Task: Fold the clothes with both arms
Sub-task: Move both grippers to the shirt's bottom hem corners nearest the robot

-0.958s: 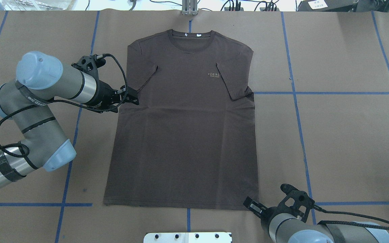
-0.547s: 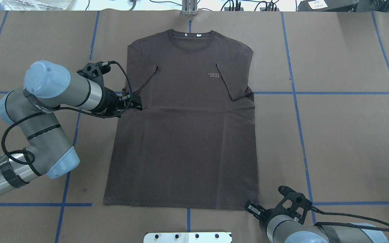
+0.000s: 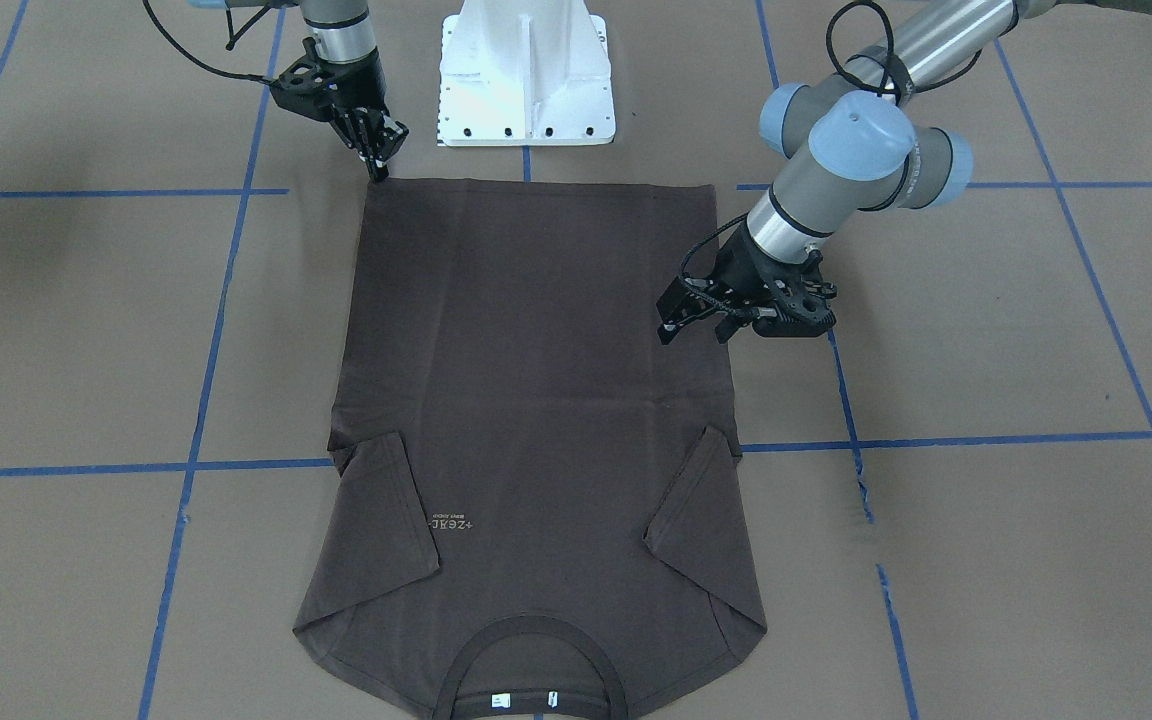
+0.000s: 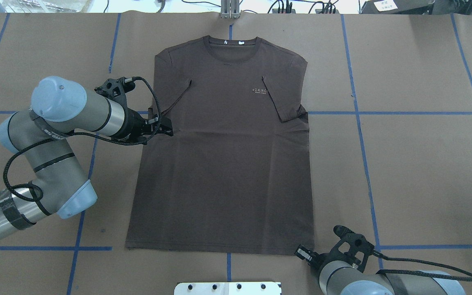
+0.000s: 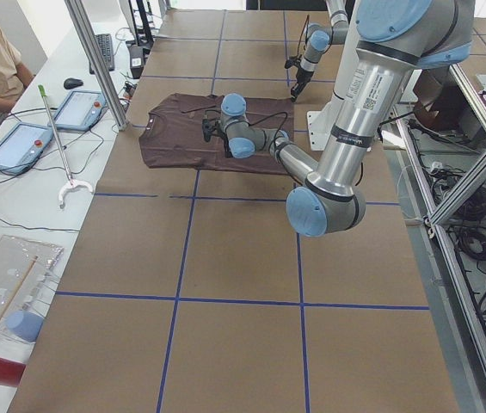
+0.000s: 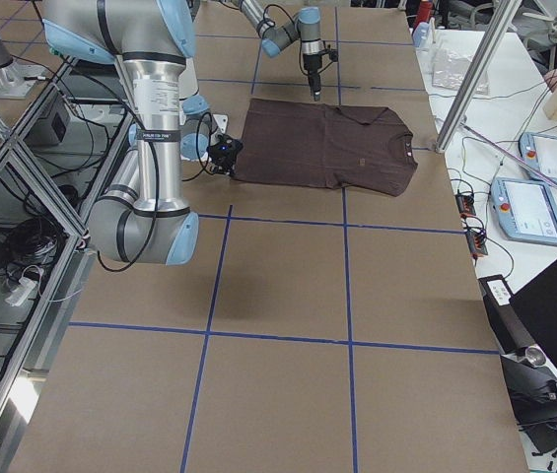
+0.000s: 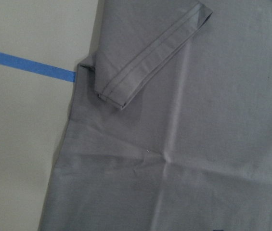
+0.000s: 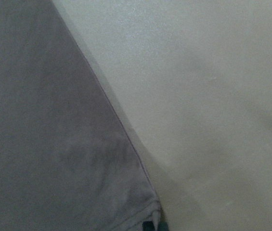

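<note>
Two pincers stand at the edges of one dark brown T-shirt [image 4: 223,164]. It lies flat and face up in the middle of the overhead view, on the brown worktop [image 4: 416,172]. Its collar is toward the top of the frame and both sleeves are folded inward over the chest.

The left pincer [image 4: 163,126] is at the left side of that picture, over the side edge of the shirt just under the folded sleeve. Its jaws stand apart with a wide gap and hold nothing.

The right pincer [image 4: 302,252] is at the lower right and points at the hem corner. In the right wrist view this corner lies just beside a dark fingertip [image 8: 151,226] at the bottom edge. Whether the jaws grip the cloth, I cannot tell.
</note>
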Motion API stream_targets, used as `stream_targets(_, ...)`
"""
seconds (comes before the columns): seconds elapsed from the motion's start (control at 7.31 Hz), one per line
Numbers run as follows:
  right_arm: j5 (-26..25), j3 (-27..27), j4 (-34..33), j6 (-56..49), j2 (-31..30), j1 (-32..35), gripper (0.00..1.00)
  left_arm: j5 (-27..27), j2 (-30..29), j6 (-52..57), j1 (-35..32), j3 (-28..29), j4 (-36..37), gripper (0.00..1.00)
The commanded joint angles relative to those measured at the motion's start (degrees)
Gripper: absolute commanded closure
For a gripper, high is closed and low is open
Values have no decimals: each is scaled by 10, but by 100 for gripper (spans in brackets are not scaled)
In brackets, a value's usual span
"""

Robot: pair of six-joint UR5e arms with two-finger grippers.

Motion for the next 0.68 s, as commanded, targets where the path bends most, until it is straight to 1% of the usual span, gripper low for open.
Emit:
stream_targets(0.0,1,4,-2,-2,1,7,100,9,0,-3,2,-3,1,12)
stream_targets(0.14,1,14,-2,-2,1,7,100,29,1,-36,28,-20,3,7)
stream_targets(0.27,1,22,-2,-2,-1,9,100,92,31,-80,84,-62,10,8)
stream_targets(0.41,1,24,-2,-2,0,9,100,141,89,-86,132,-125,34,9)
stream_targets(0.55,1,33,-2,-2,-1,9,100,169,157,-102,168,-185,40,9)
